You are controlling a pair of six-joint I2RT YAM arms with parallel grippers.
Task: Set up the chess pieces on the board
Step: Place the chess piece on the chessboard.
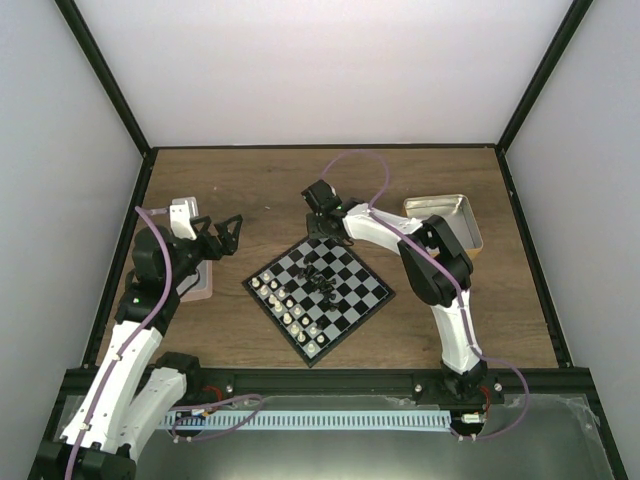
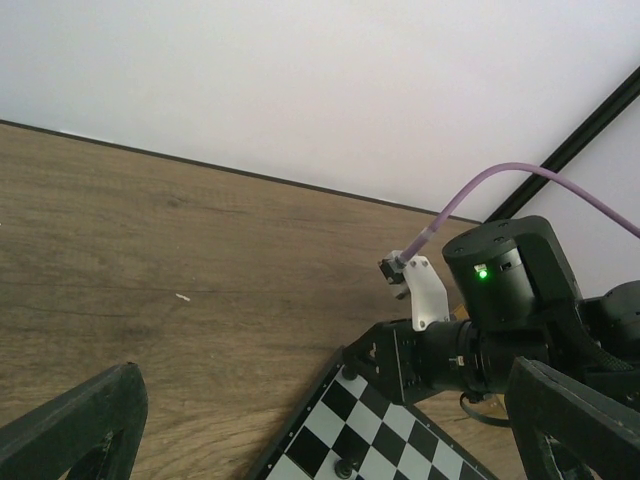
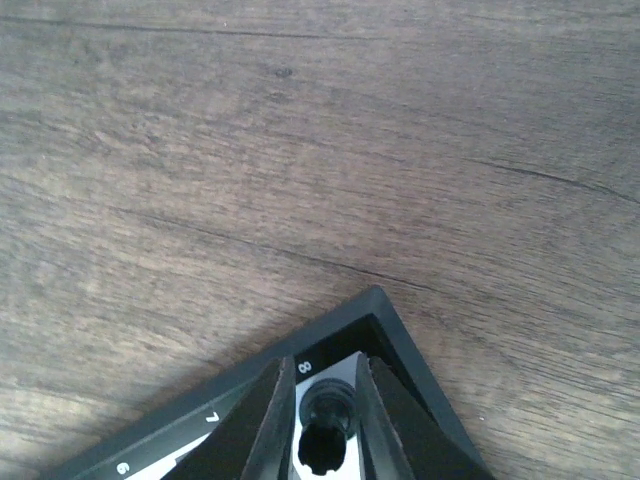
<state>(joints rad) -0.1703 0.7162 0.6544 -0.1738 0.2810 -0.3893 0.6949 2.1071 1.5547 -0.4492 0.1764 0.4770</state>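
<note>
The right fingers [image 3: 268,425] stand on either side of a black chess piece [image 3: 322,440] on the board's [image 3: 330,338] corner square, beside the rim's "8". Whether they pinch it or only flank it, I cannot tell. The left fingers [image 2: 80,425] are spread wide above the wooden surface [image 2: 150,250], with a corner of the board between them. White pieces [image 1: 285,305] line the board edge nearer the left fingers, and other black pieces [image 1: 320,278] cluster mid-board.

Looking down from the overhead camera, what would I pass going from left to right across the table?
left hand → chessboard → tan-rimmed metal tray
</note>
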